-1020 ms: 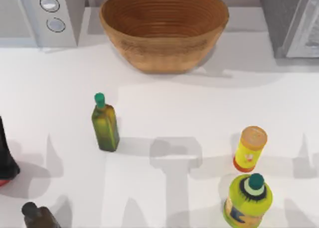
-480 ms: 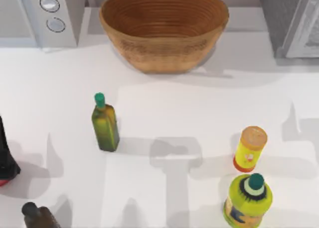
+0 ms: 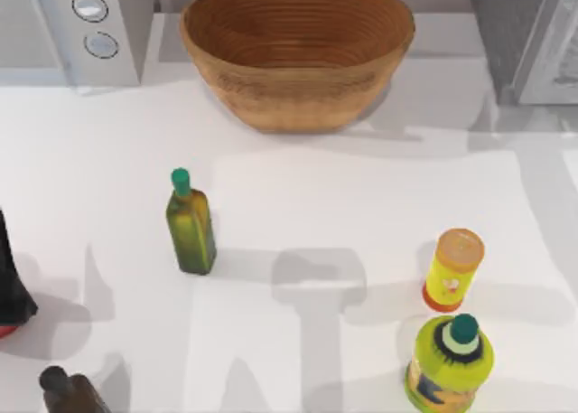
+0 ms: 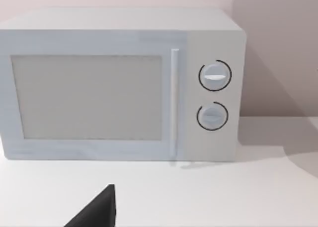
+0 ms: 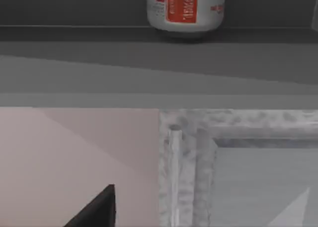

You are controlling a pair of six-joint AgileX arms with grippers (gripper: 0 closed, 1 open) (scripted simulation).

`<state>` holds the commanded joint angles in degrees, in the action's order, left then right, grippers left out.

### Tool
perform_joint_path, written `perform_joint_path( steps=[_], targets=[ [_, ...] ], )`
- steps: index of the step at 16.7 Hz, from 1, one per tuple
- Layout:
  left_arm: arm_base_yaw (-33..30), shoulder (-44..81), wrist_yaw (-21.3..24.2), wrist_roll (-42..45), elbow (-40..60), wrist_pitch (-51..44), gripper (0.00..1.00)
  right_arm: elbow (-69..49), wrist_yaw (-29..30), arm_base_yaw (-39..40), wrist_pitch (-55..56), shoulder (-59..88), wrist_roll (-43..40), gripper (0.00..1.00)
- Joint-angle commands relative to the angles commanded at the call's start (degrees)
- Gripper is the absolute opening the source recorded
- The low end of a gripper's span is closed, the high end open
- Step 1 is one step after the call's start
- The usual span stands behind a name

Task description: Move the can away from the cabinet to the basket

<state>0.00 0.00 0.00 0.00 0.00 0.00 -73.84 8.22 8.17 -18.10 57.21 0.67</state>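
Note:
The wicker basket [image 3: 296, 47] stands at the back middle of the table. The dark-grey cabinet [image 3: 517, 33] with its pale door panel is at the back right. In the right wrist view a pale can [image 5: 185, 8] with a red label stands on a dark cabinet shelf [image 5: 149, 58], above the pale framed door [image 5: 196, 162]. A dark part of my right gripper [image 5: 97, 211] shows at that picture's edge, well short of the can. A dark part of my left gripper [image 4: 97, 211] shows in the left wrist view, facing the white box.
A white box with two round knobs [image 3: 95, 24] sits at the back left. On the table stand a green bottle [image 3: 190, 225], a yellow canister with an orange lid [image 3: 453, 268], a yellow-green bottle [image 3: 452, 363] and dark bottles [image 3: 68, 390] at the left edge.
The shadow on the table's right side has spread and shifted toward the cabinet. Nothing on the table has moved.

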Motion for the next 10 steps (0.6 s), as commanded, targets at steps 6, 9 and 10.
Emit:
perform_joint_path(
  steps=[6,9,10],
  targets=[
    [0.0,0.0,0.0,0.0,0.0,0.0,1.0,-22.27,2.54,2.09,-4.99,16.03,0.19,1.0],
    [0.0,0.0,0.0,0.0,0.0,0.0,1.0,-25.93,3.04,2.41,-5.81,18.81,0.23,1.0],
    [0.0,0.0,0.0,0.0,0.0,0.0,1.0,-25.96,3.05,2.41,-5.81,18.84,0.23,1.0]
  ],
)
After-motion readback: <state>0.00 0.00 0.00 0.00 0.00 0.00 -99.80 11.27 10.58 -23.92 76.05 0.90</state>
